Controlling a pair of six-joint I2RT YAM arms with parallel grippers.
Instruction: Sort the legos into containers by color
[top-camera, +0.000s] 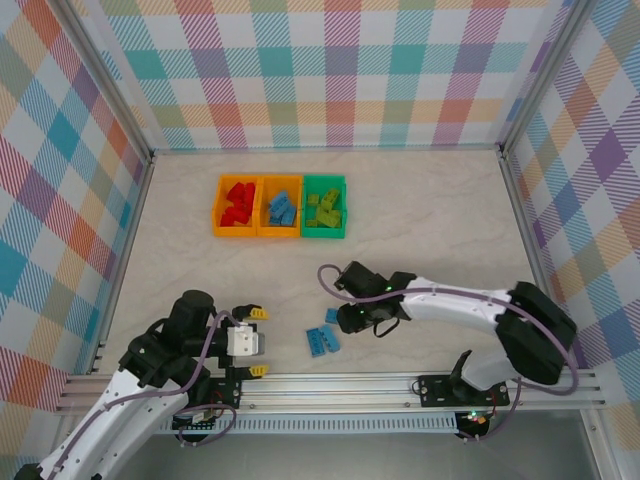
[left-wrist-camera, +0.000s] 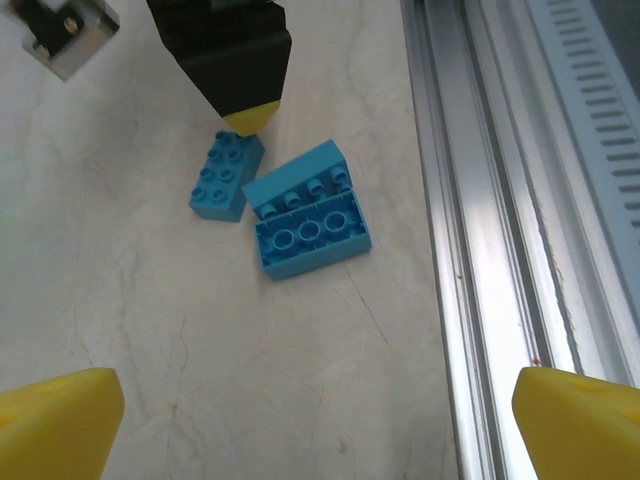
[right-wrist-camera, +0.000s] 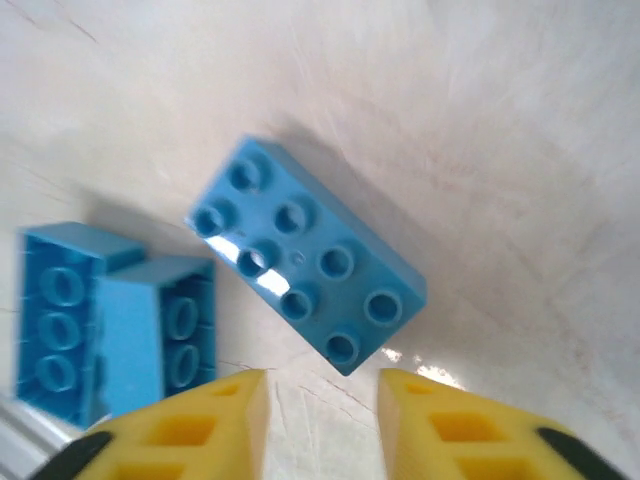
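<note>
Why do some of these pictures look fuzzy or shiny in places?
Right wrist view: a white glare spot sits on the studded blue brick, which casts a soft shadow; the right gripper's fingertips are blurred. Left wrist view: the tipped-over blue brick is sharp, the left gripper's fingertips soft. Top view: even light.

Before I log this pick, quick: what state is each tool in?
Left tool: open, empty.
Right tool: slightly open, empty, next to a blue brick.

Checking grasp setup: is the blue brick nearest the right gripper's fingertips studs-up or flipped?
Studs-up: the blue brick lies flat on the table, with eight studs facing up in the right wrist view.
</note>
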